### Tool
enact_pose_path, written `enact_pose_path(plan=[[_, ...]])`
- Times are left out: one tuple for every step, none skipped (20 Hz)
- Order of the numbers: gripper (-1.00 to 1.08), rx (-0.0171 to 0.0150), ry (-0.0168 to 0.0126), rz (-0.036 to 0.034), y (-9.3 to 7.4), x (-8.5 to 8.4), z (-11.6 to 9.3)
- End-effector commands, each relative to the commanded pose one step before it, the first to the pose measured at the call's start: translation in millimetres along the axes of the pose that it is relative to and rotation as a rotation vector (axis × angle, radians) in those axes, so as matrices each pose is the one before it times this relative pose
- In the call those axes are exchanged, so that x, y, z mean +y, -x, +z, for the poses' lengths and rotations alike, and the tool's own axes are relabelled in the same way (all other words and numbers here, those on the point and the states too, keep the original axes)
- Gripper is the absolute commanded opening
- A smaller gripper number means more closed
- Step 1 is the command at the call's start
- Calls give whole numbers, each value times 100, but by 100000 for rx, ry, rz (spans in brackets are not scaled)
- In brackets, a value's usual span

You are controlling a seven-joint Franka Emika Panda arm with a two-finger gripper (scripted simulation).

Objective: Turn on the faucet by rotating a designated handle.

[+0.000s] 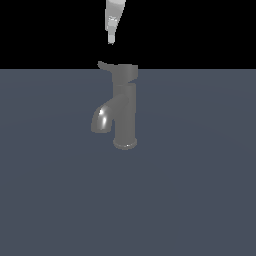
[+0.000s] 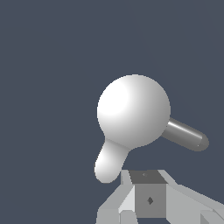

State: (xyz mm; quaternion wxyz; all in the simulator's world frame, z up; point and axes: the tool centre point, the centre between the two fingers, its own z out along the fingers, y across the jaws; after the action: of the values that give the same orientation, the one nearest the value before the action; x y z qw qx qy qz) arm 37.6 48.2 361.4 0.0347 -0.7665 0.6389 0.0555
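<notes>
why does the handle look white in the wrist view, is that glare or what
Likely overexposure: in the wrist view the handle renders blown-out white with soft shading, while the spout stays grey with a bright streak. In the exterior view the same handle is dull grey, the only glare a small highlight on the spout. Both views are sharp; no cast shadows show.

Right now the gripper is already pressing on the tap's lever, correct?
Not quite. In the exterior view the gripper hangs above the lever with a clear gap, touching nothing. The tap stands upright on the floor below it.
</notes>
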Motion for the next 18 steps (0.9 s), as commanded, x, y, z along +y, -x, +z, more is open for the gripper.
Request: enact_pose_path(plan=[[-100,1627,-236,6881,-141,-1245,994],[-100,699,-125,2653,-12,-478,399],[-100,722,-153,2636,8,-473,401],[-100,744,-183,2618,27,-467,402],[-100,752,-211,2558,46,-453,397],[-100,735,-231,2427,62,-426,381],[-100,709,-247,2280,74,-397,361],[-100,679,-258,2134,85,-368,341],[-100,647,-265,1992,91,-339,320],[-100,611,-269,1851,96,-312,299],[-100,574,-268,1713,99,-285,279],[-100,535,-264,1576,100,-259,258],[-100,495,-257,1442,98,-234,237],[-100,454,-246,1309,96,-210,216],[-100,413,-232,1180,91,-187,195],[-100,370,-215,1050,85,-164,174],[-100,327,-196,923,78,-143,154],[-100,283,-175,797,70,-122,133]])
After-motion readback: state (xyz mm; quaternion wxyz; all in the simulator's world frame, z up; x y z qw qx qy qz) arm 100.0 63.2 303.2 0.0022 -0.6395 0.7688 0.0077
